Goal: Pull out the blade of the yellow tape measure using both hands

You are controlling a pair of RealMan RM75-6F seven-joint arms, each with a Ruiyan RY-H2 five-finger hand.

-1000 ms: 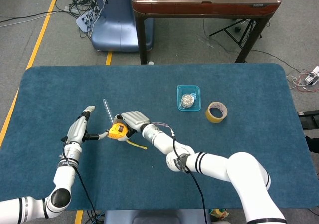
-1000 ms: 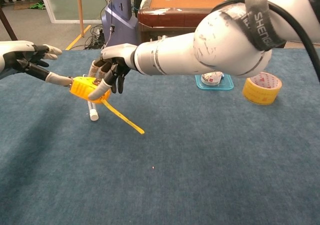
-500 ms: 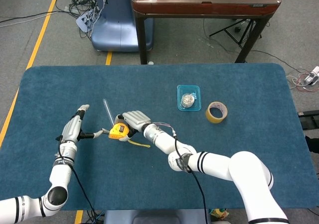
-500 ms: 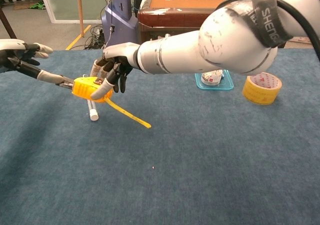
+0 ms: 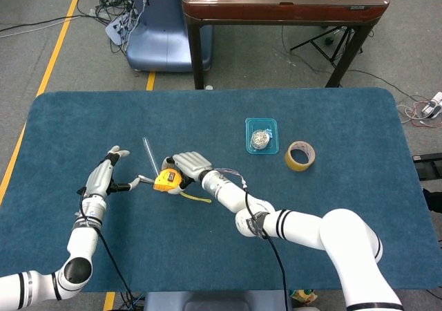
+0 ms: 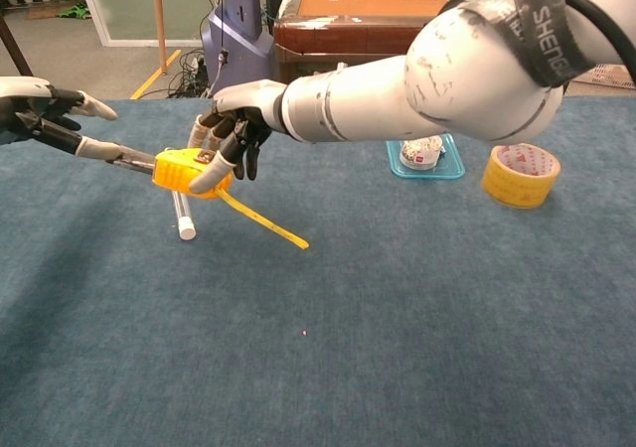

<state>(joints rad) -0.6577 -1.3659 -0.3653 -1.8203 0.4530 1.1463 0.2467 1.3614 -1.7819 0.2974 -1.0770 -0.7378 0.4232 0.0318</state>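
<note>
The right hand [image 5: 190, 167] grips the tape measure [image 5: 166, 180] just above the counter [image 5: 331, 186], left of centre. The left hand [image 5: 103, 180], further left, hooks the blade [image 5: 143, 180], which runs left–right between them. Pulling it out means moving the hands apart along that line.

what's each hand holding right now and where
The right hand grips the tape measure by its yellow case; the left hand hooks the blade tip.
</note>
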